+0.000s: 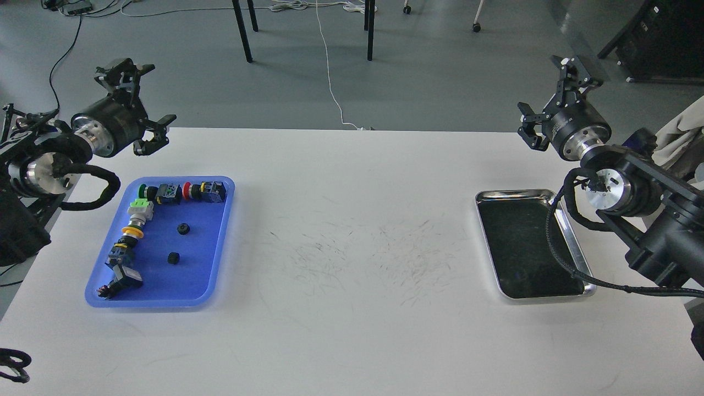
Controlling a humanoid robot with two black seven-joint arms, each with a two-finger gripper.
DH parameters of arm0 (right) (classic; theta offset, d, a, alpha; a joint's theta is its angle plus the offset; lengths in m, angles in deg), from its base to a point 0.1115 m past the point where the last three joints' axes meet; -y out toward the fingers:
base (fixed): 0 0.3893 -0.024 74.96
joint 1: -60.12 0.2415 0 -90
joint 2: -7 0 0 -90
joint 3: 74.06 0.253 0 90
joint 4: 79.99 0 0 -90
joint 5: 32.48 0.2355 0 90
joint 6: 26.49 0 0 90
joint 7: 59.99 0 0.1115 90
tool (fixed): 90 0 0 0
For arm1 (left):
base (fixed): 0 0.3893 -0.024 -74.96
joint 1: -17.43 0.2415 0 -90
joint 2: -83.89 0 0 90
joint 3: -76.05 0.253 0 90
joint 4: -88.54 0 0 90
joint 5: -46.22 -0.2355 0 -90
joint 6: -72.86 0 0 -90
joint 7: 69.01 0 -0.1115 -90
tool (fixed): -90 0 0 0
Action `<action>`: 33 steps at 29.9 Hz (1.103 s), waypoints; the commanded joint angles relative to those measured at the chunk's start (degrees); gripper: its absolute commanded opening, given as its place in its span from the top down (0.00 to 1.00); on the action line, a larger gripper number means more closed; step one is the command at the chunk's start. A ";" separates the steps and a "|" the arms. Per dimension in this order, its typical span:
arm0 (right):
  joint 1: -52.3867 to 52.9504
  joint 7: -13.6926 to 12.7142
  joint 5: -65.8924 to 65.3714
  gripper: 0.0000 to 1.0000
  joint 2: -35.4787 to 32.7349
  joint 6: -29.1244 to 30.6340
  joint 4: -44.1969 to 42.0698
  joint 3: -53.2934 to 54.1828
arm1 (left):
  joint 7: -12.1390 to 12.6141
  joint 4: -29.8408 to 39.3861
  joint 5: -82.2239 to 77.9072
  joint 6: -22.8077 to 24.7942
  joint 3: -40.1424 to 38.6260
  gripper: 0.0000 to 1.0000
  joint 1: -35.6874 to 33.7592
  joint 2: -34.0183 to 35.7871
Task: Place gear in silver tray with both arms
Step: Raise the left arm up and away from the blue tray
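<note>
Head view
Left gripper [144, 104]: fingers spread apart, holding nothing, above the table's far-left corner.
Right gripper [553, 98]: fingers spread apart, holding nothing.
Silver tray [573, 246]: on the table's right side, nothing inside.
Gears [183, 229]: two black ones in the blue tray [217, 258].

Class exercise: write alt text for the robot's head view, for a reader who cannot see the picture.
A white table holds a blue tray of small parts on the left and an empty silver tray on the right. Two black gears lie in the blue tray. The left gripper and right gripper hang open above the far corners, holding nothing.
</note>
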 commanded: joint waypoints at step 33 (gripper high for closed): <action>-0.84 -0.01 0.01 0.01 -0.08 -0.10 0.16 -0.68 | -8.43 4.69 -28.85 6.40 4.10 0.01 0.82 22.44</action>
